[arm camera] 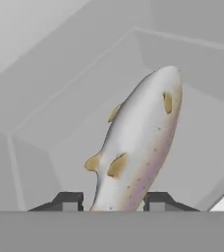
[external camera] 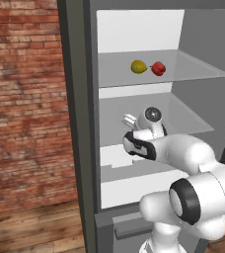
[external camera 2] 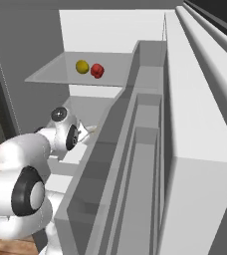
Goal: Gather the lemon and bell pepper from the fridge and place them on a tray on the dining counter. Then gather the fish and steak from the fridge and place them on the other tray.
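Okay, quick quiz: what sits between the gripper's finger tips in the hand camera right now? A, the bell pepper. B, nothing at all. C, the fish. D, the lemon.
C: in the hand view the fish runs down between the tips of the gripper, while the lemon and bell pepper sit on the upper fridge shelf.

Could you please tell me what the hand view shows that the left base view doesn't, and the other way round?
Hand view: the fish's spotted silver body with tan fins, rising between the gripper's two fingertips, which sit close against its sides.

Left base view: the lemon and bell pepper side by side on the upper glass shelf, and a brick wall.

Both: the fridge's pale interior.
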